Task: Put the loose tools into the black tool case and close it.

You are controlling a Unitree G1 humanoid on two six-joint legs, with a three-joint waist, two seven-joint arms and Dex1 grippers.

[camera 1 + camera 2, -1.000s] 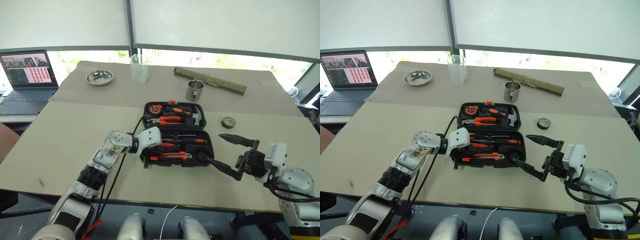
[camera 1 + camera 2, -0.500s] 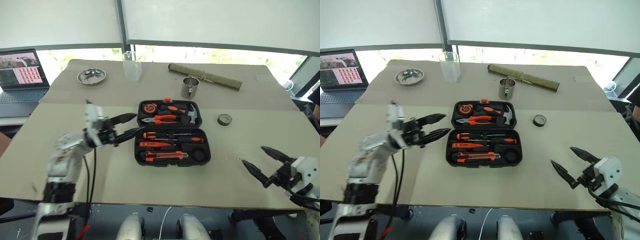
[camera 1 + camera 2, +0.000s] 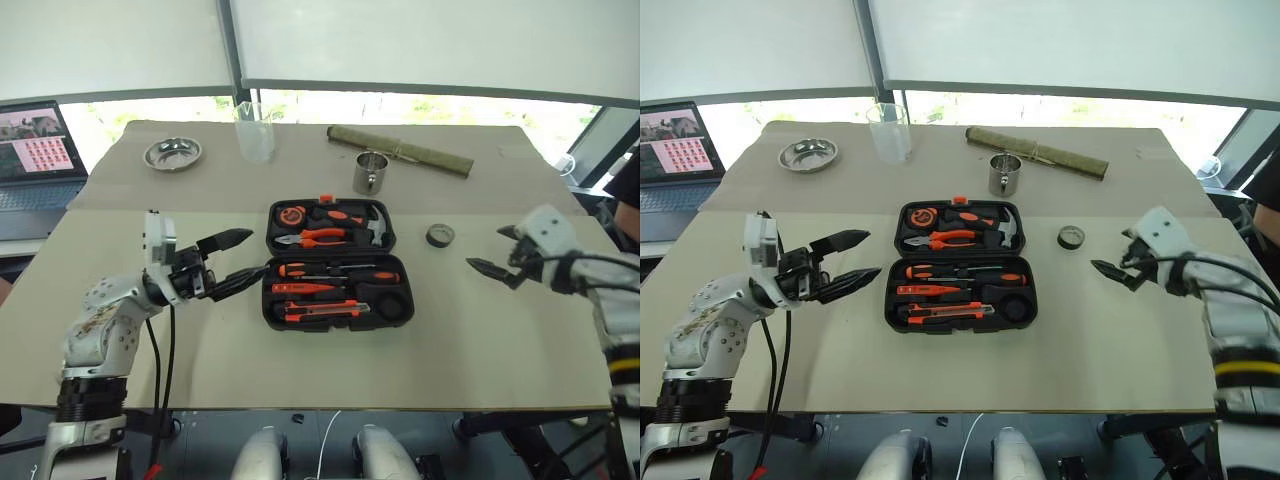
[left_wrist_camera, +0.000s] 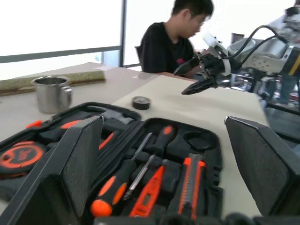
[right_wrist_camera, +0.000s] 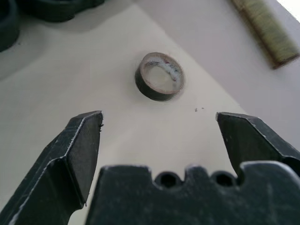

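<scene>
Beige board covers the table (image 3: pixel 480 340), the largest item in view. Black case (image 3: pixel 338 265) lies open near the table centre, long axis running 9 to 3 o'clock, lid half at 12 o'clock and hinged flat against the base half at 6 o'clock.

Lid half: tape measure (image 3: pixel 291 215), pliers (image 3: pixel 320 238) and hammer (image 3: pixel 378 228) sit in their slots.

Base half: two screwdrivers (image 3: pixel 345 270) lie along the 9-to-3 axis, one with its orange grip at 3 o'clock, the other with its grip at 9 o'clock. Knife (image 3: pixel 325 309) lies parallel to them along the 6 o'clock edge. All are inside the case.

Left gripper (image 3: pixel 237 260) hovers just beside the case at its 9 o'clock end, pointing toward 3 o'clock. Jaws are spread wide and hold nothing; the left wrist view looks between them into the base half.

Right gripper (image 3: pixel 495 250) hangs well apart from the case at its 3 o'clock side, pointing toward 9 o'clock. Jaws are spread wide and empty. Tape roll (image 5: pixel 160 76) lies on the table ahead of them, between gripper and case.

Cup (image 3: pixel 368 173), rolled mat (image 3: pixel 398 150), glass (image 3: pixel 254 131) and dish (image 3: pixel 172 154) stand at 12 o'clock.
</scene>
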